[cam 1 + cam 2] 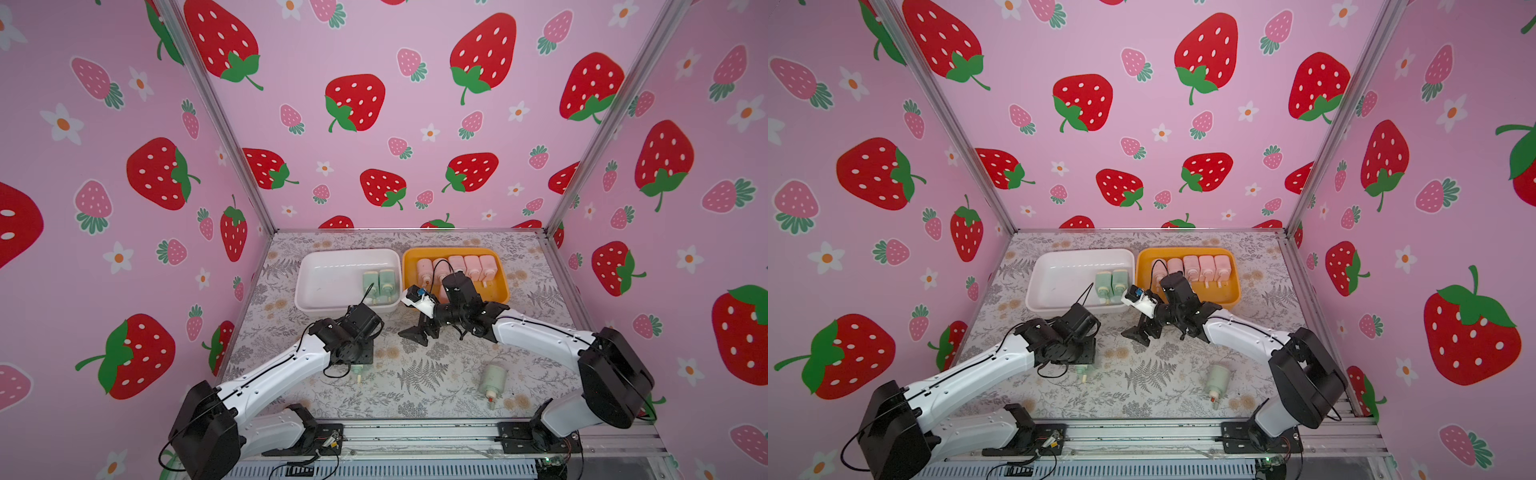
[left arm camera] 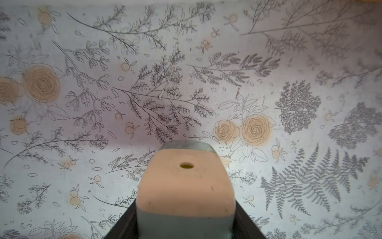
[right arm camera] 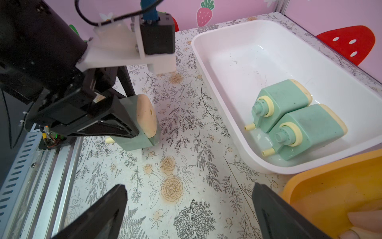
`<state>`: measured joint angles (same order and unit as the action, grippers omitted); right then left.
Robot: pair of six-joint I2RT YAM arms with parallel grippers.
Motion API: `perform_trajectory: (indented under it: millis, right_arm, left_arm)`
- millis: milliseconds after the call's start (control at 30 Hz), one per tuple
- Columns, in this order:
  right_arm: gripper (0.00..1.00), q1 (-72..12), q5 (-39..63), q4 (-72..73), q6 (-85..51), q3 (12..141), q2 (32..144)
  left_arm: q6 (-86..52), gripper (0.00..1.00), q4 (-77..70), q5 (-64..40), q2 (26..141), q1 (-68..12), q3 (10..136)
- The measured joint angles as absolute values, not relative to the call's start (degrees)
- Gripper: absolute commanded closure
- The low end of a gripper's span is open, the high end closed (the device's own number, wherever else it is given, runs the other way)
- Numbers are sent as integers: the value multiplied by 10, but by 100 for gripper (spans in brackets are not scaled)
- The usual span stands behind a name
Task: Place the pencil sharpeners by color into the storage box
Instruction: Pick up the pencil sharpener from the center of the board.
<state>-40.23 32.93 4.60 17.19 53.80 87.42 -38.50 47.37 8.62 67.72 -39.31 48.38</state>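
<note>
My left gripper [image 3: 134,118] is shut on a mint green pencil sharpener [image 2: 186,186], holding it just above the floral table; its cream end face with a small hole faces the left wrist camera. In both top views only its knob [image 1: 357,376] pokes out under the left wrist. My right gripper [image 3: 189,207] hangs open and empty over the table in front of the boxes [image 1: 417,334]. The white storage box [image 1: 307,266] holds two green sharpeners [image 3: 289,99] side by side. Several pink sharpeners [image 1: 465,266] stand in a row in the orange box [image 1: 457,250].
Another green sharpener [image 1: 491,380] lies on its side on the table near the right arm's base. The metal rail [image 1: 415,436] runs along the front edge. Strawberry-print walls close the back and both sides.
</note>
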Motion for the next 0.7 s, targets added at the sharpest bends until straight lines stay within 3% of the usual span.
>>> perform_trajectory:
  millis: [700]
  right_arm:
    - [0, -402, 257, 141, 25, 540, 874]
  left_arm:
    - [-361, 100, 460, 158, 669, -301, 556]
